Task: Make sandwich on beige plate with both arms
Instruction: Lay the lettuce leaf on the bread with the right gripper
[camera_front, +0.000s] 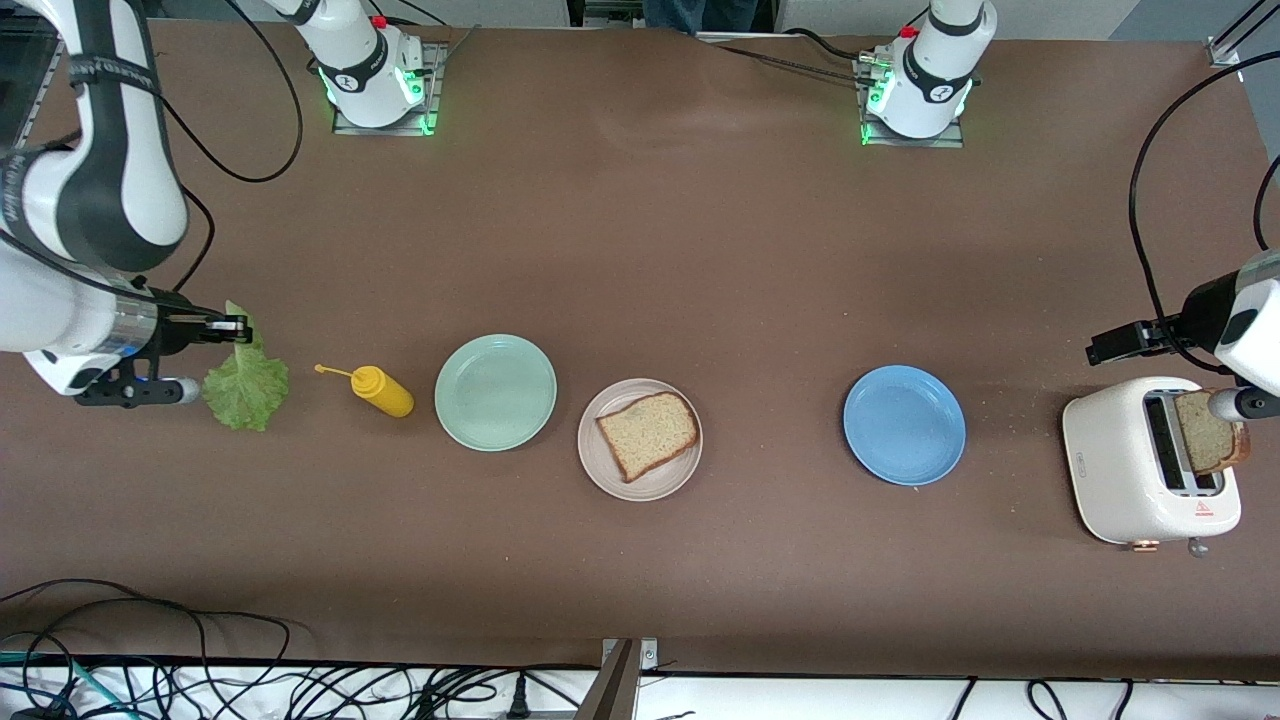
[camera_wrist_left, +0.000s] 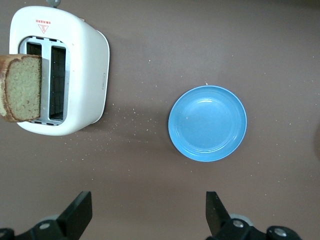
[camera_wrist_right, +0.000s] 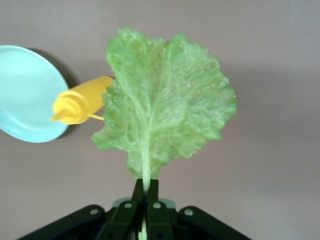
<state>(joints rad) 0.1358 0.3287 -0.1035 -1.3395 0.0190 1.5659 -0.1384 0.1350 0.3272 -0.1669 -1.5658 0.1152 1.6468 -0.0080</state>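
Toaster (camera_front: 1130, 470) beside camera, bread slice (camera_front: 1210, 432) half-hidden

The brown table (camera_front: 700, 250) carries a mustard bottle (camera_front: 382, 390), three plates and a toaster (camera_front: 1140, 460).

**Bystanders on the brown worktop**

A yellow squeeze bottle (camera_front: 382, 390) lies on its side on the worktop (camera_front: 640, 250) toward the right arm's end, just beside a mint green plate (camera_front: 495, 392). A blue plate (camera_front: 904, 425) sits bare toward the left arm's end, apart from a white two-slot toaster (camera_front: 1140, 465) near that edge. Crumbs dot the surface between the toaster and the blue plate. Black cables (camera_front: 150, 670) tangle along the near edge.
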